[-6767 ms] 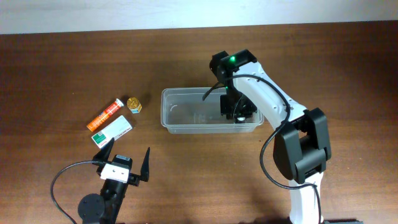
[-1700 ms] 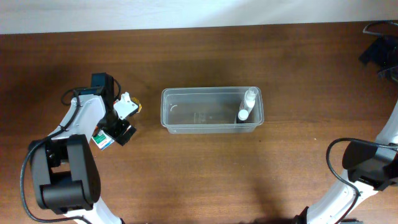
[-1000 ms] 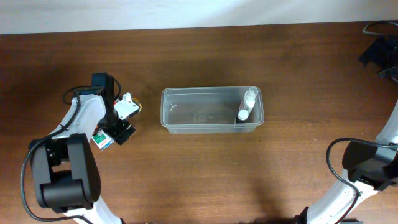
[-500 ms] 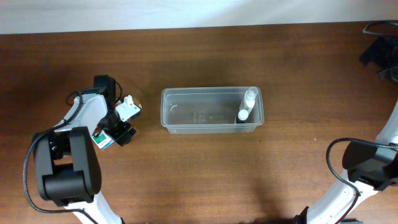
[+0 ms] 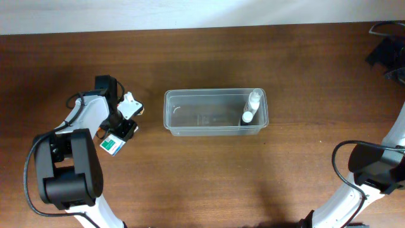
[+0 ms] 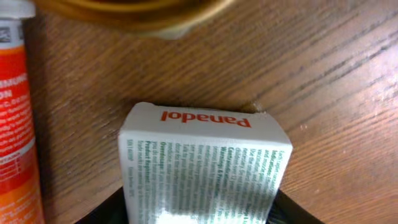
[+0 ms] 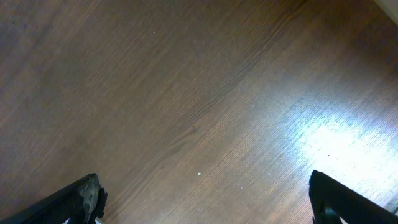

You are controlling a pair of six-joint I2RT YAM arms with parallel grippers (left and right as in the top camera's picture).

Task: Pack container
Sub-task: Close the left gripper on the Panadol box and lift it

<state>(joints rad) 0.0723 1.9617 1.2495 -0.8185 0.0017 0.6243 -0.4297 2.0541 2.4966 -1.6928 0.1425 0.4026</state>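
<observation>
The clear container [image 5: 190,120] lies in the middle of the table, with a small white bottle [image 5: 252,106] lying in its right end. At the left, my left gripper [image 5: 121,129] is down at the table over a white and green Panadol box [image 5: 112,145]. In the left wrist view the box [image 6: 202,155] fills the gap and both dark fingers press against its sides at my left gripper [image 6: 199,213]. My right gripper [image 7: 205,193] stands open and empty over bare wood, off at the far right edge [image 5: 383,54].
An orange tube [image 6: 15,118] lies just left of the box, and a round gold-coloured item [image 6: 134,11] sits just beyond it. The left arm [image 5: 85,114] covers both in the overhead view.
My left gripper's jaws have closed in onto the Panadol box, and the box has turned slightly. The right arm has moved up and away from the container, its gripper has opened, and the container has not moved.
</observation>
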